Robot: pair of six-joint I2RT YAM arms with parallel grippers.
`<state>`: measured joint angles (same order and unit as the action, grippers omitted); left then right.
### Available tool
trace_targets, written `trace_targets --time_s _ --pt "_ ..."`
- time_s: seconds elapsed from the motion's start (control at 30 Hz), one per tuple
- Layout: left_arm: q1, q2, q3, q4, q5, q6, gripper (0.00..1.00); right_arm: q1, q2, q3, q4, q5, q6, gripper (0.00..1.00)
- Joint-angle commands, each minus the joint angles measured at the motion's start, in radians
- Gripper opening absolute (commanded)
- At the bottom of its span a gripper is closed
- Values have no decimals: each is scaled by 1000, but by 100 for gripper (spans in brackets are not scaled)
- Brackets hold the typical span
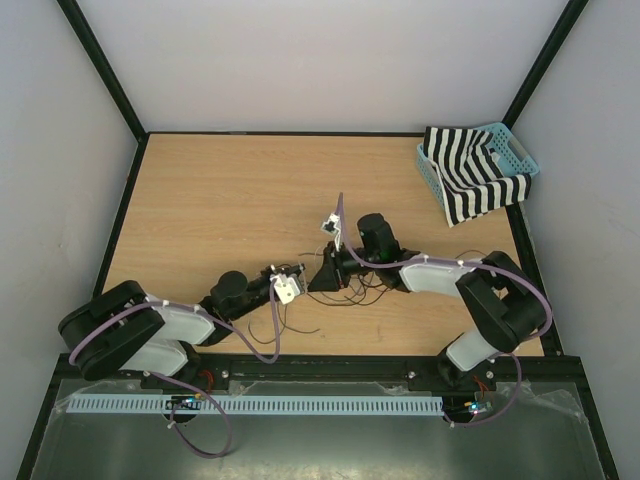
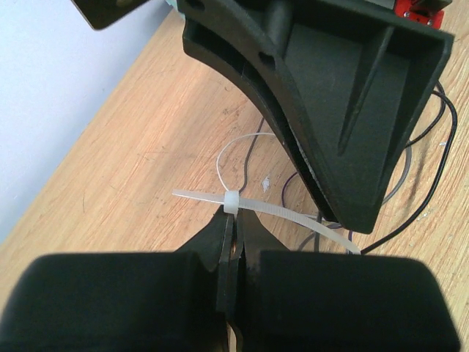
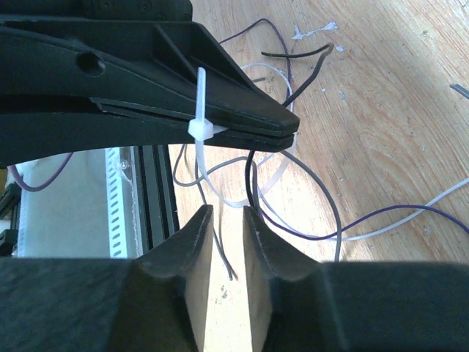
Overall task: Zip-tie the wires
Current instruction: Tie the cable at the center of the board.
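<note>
Currently the left gripper (image 2: 231,224) is reaching in from the left toward the middle of the table (image 1: 220,200). Its fingers are pressing tight together on a white zip tie (image 2: 231,202), pinching it right at the square head. The strap is sticking out to both sides of the pinch. The right gripper (image 3: 227,220) is facing it from the right, very close, with its fingers standing slightly apart and nothing between them. The wires (image 1: 350,292) are lying in loose loops on the wood beneath and just near of the two grippers, dark strands mingling with a few pale ones, some trailing toward the right arm. Whether the tie is circling any strand cannot be told. At the far right corner a blue basket (image 1: 520,160) is holding a black-and-white striped cloth (image 1: 465,185).
</note>
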<state>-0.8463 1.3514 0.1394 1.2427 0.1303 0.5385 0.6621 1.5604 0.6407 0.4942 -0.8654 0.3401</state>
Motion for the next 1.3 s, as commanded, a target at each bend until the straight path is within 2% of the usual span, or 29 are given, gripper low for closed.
trace_targets --time_s 0.0,0.27,0.43,0.67,0.9,1.27 --pt "9 12 19 12 9 -35 0 -4 -57 -7 -57 6 -56 36" --pt "13 21 15 14 29 -40 0 -4 -128 50 -151 72 -99 44" --pt "15 10 6 13 49 -41 0 -5 -125 127 -169 115 -59 45" --pt "15 3 2 14 60 -46 0 -4 -51 203 -170 101 -14 44" --pt "15 -3 1 14 56 -44 0 -4 -14 211 -161 68 19 44" --pt "15 3 3 15 52 -46 0 -3 -8 188 -120 25 55 35"
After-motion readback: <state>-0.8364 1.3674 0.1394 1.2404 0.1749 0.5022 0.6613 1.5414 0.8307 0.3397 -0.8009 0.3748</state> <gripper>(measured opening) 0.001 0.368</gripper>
